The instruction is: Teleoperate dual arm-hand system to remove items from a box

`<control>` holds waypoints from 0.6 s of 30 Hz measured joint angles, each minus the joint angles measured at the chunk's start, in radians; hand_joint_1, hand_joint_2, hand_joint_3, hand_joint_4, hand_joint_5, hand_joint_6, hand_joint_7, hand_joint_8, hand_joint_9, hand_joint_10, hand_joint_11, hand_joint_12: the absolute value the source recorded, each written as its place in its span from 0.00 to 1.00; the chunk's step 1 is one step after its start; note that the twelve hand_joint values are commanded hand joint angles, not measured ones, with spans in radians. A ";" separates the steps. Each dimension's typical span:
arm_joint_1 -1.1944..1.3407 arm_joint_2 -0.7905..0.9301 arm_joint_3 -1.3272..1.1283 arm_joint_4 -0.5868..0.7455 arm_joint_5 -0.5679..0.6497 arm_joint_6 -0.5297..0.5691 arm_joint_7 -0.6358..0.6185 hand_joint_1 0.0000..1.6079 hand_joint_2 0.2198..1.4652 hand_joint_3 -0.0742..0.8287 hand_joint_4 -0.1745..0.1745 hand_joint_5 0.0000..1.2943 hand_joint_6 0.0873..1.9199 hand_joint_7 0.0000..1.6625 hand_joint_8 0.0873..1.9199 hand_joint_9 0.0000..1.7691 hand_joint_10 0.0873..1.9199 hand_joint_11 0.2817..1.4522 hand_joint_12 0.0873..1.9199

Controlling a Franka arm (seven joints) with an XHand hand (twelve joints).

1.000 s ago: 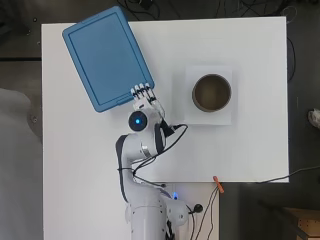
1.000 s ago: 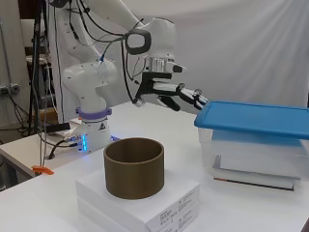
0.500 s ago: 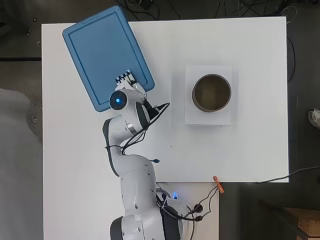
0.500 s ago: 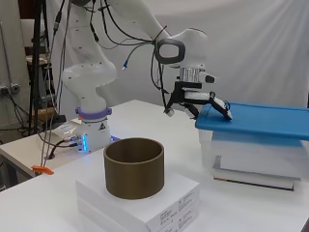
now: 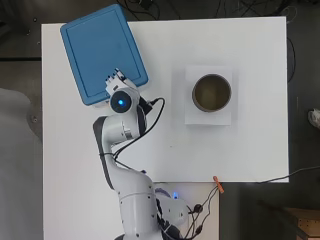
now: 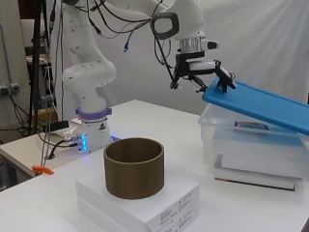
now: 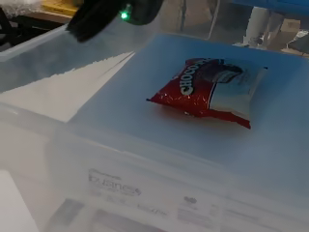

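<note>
Table: white top (image 5: 250, 50) filling the overhead view, arm base at the six o'clock edge, cables trailing off that end.
Arm: white arm (image 6: 87, 82) rising at the side view's left and arcing over toward the box, reaching to about eleven o'clock from its base in the overhead view.
Box: clear plastic box (image 6: 251, 150) at the side view's right, at ten o'clock on the table seen from above; a flat white slab lies under it.
Lid: blue lid (image 5: 102, 52) covers the box from above; in the side view its near edge (image 6: 256, 104) is up off the rim and it slopes down toward the far side.
White carton: flat white carton (image 6: 145, 203) at about half past twelve from the arm base, well apart from the box.
Ring: brown open cylinder (image 5: 212, 93) standing upright on that carton.
Hand: black and white hand (image 6: 205, 77) is right at the lid's raised edge, fingers curled onto the middle of that edge and gripping it.
Snack packet: red and white packet (image 7: 212, 92) lying flat on a blue surface inside the box, seen through the clear wall in the wrist view; the side view shows it (image 6: 251, 125) just below the tilted lid.
Orange clip: small orange piece (image 5: 218, 184) at the table's five o'clock edge, beside a cable.
</note>
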 joint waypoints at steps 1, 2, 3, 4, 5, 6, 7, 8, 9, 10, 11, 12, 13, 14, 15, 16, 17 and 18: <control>0.001 -0.004 -0.001 -0.001 0.015 -0.003 -0.004 0.80 0.81 0.08 0.07 0.54 0.80 0.42 0.60 0.51 0.46 0.42 0.00; 0.003 -0.009 0.000 0.000 0.023 -0.004 -0.004 0.81 0.80 0.08 0.03 0.55 0.79 0.42 0.60 0.51 0.52 0.42 0.00; 0.004 -0.021 0.002 0.007 0.018 0.011 -0.006 0.78 0.81 0.08 0.08 0.56 0.79 0.43 0.60 0.51 0.39 0.41 0.00; 0.005 -0.023 0.003 0.015 0.006 0.041 -0.021 0.75 0.83 0.07 0.17 0.56 0.79 0.43 0.61 0.52 0.24 0.40 0.00; 0.005 -0.013 0.005 0.028 -0.005 0.082 -0.042 0.77 0.81 0.09 0.18 0.56 0.78 0.43 0.62 0.51 0.35 0.41 0.00; 0.006 0.010 0.007 0.049 -0.011 0.121 -0.063 0.79 0.81 0.09 0.12 0.55 0.77 0.42 0.63 0.49 0.47 0.42 0.00; 0.007 0.049 0.010 0.086 -0.021 0.155 -0.074 0.81 0.81 0.09 0.06 0.54 0.78 0.42 0.64 0.49 0.55 0.43 0.00; 0.009 0.093 0.013 0.129 -0.031 0.171 -0.073 0.82 0.80 0.09 0.03 0.52 0.78 0.42 0.64 0.49 0.58 0.44 0.00; 0.010 0.141 0.019 0.175 -0.044 0.172 -0.065 0.83 0.80 0.08 0.01 0.51 0.78 0.44 0.63 0.51 0.59 0.44 0.00; 0.008 0.185 0.029 0.218 -0.057 0.166 -0.058 0.83 0.79 0.08 0.05 0.49 0.76 0.46 0.62 0.54 0.56 0.44 0.00; -0.004 0.224 0.047 0.255 -0.064 0.160 -0.058 0.84 0.78 0.08 0.03 0.47 0.75 0.48 0.60 0.56 0.54 0.44 0.00; -0.023 0.253 0.074 0.283 -0.071 0.158 -0.062 0.84 0.78 0.08 0.02 0.45 0.74 0.49 0.61 0.55 0.55 0.44 0.00; -0.043 0.269 0.102 0.297 -0.082 0.157 -0.066 0.84 0.79 0.08 0.01 0.44 0.75 0.49 0.61 0.54 0.56 0.43 0.00; -0.058 0.279 0.125 0.305 -0.091 0.158 -0.075 0.84 0.79 0.08 0.00 0.44 0.76 0.48 0.61 0.54 0.56 0.42 0.00; -0.069 0.289 0.145 0.311 -0.095 0.163 -0.101 0.84 0.79 0.08 0.00 0.44 0.76 0.48 0.61 0.53 0.56 0.42 0.00; -0.069 0.296 0.150 0.312 -0.095 0.172 -0.134 0.84 0.79 0.08 0.00 0.45 0.77 0.49 0.61 0.53 0.56 0.41 0.00; -0.065 0.301 0.150 0.310 -0.090 0.186 -0.179 0.84 0.78 0.08 0.00 0.46 0.76 0.49 0.60 0.54 0.55 0.41 0.00; -0.062 0.300 0.150 0.303 -0.080 0.202 -0.231 0.84 0.78 0.08 0.00 0.47 0.77 0.49 0.60 0.54 0.54 0.40 0.00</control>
